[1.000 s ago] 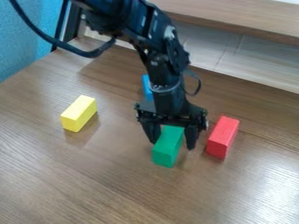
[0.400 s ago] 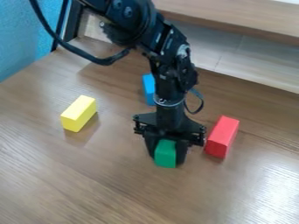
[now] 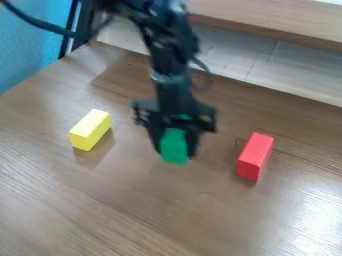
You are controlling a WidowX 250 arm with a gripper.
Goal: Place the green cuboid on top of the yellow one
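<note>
Gripper (image 3: 176,154), black, 1 ea.: ctr of frame, pointing down, fingers part-closed to the width of the green block & gripping it, one per side.
Green block (image 3: 174,145), 1 ea.: ctr, btwn the fingers, well apart from the yellow one.
Yellow block (image 3: 89,130), 1 ea.: left of frame, on table (image 3: 73,210) (long side slanting to upper rt).
Red block (image 3: 254,157), 1 ea.: rt of ctr, on table, likewise slanted.
Wall (image 3: 27,50), blue: upper left.
</note>
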